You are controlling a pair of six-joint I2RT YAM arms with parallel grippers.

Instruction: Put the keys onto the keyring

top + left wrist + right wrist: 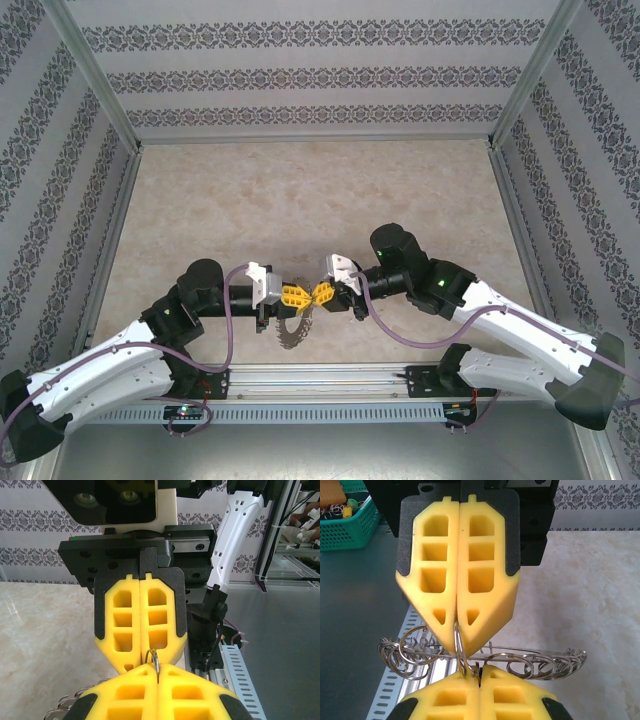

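My two grippers meet tip to tip high above the marble table's (300, 200) near edge. The left gripper (293, 295) (158, 672) is shut on a small wire loop (154, 661) at the keyring's rim. The right gripper (323, 292) (479, 676) is shut too, its tips pinching the same loop (458, 647) from the other side. Below them hangs the keyring (292, 330) (530, 656), a flat grey ring fringed with wire loops, seen edge-on from the right wrist. A dark sliver sits in the right fingers' seam. I cannot tell if it is one of the keys.
A slotted metal rail (320, 410) runs along the front edge under both grippers. Aluminium frame posts and patterned walls enclose the table on three sides. A green basket (347, 522) of small parts stands beyond the rail in the right wrist view.
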